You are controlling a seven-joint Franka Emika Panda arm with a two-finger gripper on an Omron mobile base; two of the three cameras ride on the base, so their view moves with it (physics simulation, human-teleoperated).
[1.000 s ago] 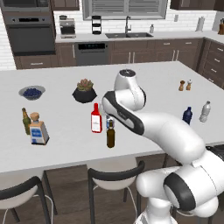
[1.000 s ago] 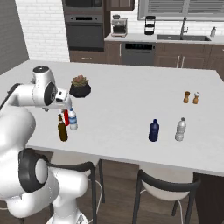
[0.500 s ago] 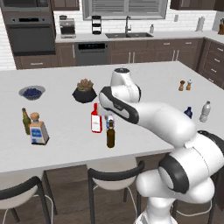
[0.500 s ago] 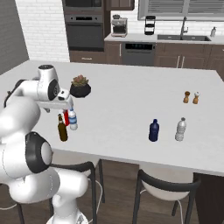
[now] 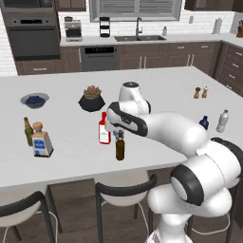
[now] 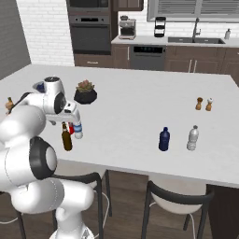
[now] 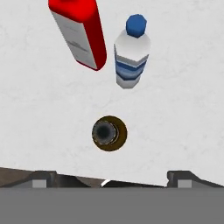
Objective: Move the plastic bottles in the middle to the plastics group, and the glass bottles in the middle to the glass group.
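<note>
**Gripper above the middle bottles**

The gripper [image 7: 108, 177] hangs open and empty over the white counter [image 7: 183, 109]; only its dark fingertips [image 7: 43, 177] show. Directly below stands the slim brown beer bottle [image 7: 109, 133], seen as a round mouth. Beyond it, close together, stand the flat-sided red bottle [image 7: 81, 33], its top cut off, and the clear water bottle [image 7: 131, 54], blue-capped.

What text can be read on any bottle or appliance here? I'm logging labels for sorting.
None is readable.
red bottle: white label, grey marks too blurred to read.
water bottle: blue-striped label, no legible words.
square clear bottle: blue label, too small to read.
beer bottle: no label seen from above.
</note>
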